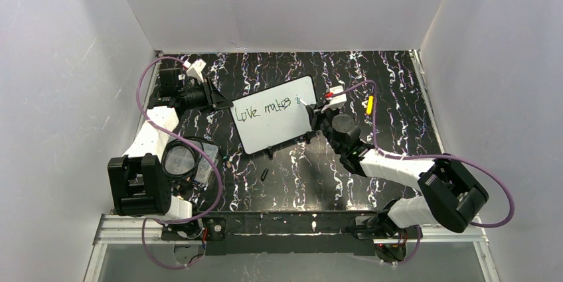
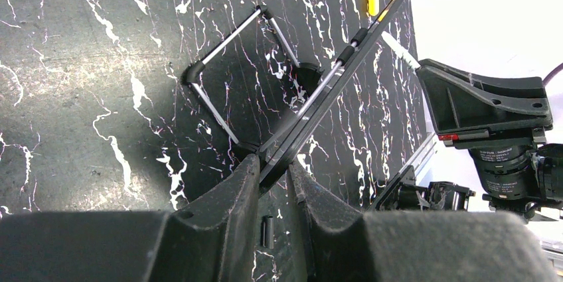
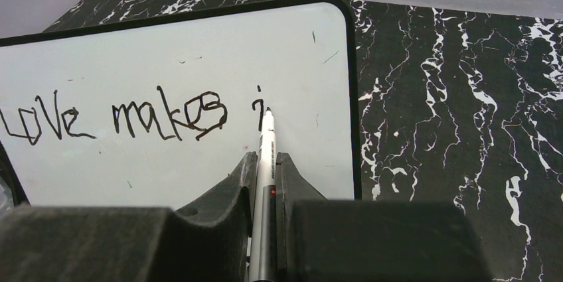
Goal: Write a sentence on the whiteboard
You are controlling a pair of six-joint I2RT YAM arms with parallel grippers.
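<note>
From above, the whiteboard [image 1: 275, 126], white with a thin black rim and "Love makes" in dark ink, sits tilted at mid-frame on the black marbled table [image 1: 372, 70]. The left gripper [image 1: 224, 101] is at its left edge, the right gripper [image 1: 313, 111] at its right, and a small yellow object [image 1: 370, 104] and a small black cap [image 1: 264, 174] lie nearby. The left wrist view shows the board only edge-on, running to the upper right with its face hidden, pinched between the nearly closed left fingers, a thin metal frame [image 2: 226, 39] behind. In the right wrist view the right fingers clamp a pen [image 3: 267, 146], whose tip touches the board beside a short stroke after "makes"; the frame cuts off the board's left end.
</note>
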